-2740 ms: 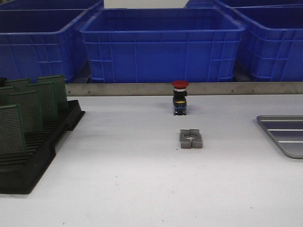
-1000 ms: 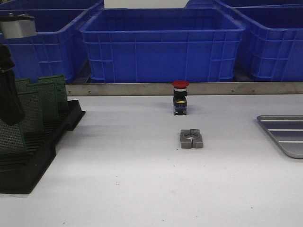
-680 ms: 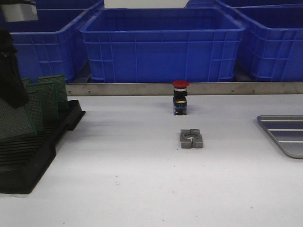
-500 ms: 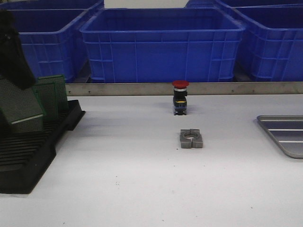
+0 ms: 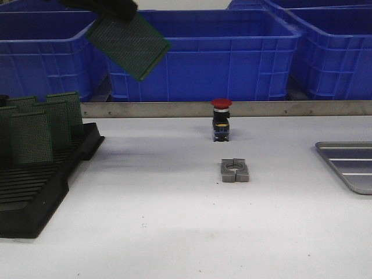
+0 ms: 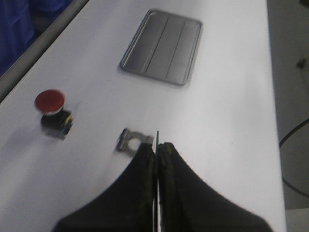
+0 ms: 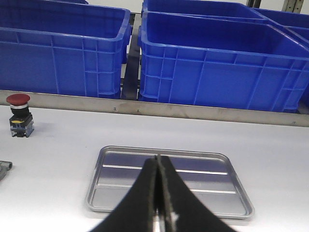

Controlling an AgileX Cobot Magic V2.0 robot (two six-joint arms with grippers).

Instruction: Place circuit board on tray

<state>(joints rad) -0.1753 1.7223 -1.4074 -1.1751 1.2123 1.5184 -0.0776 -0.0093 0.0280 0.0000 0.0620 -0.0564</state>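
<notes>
My left gripper (image 5: 113,7) is high at the top left of the front view, shut on a green circuit board (image 5: 129,45) that hangs tilted below it. In the left wrist view the gripper (image 6: 157,145) pinches the board's thin edge (image 6: 157,137) between its black fingers. The silver ribbed tray (image 5: 349,164) lies at the table's right edge; it also shows in the left wrist view (image 6: 162,47) and the right wrist view (image 7: 169,180). My right gripper (image 7: 158,158) is shut and empty, short of the tray's near side; it is out of the front view.
A black slotted rack (image 5: 35,197) with several upright green boards (image 5: 32,137) stands at left. A red-capped push button (image 5: 221,119) and a grey metal clamp block (image 5: 235,170) sit mid-table. Big blue crates (image 5: 197,55) line the back behind a metal rail.
My left gripper has pulled one board out of the rack, lifted it high and carried it rightward. The right arm's view is given only now.
</notes>
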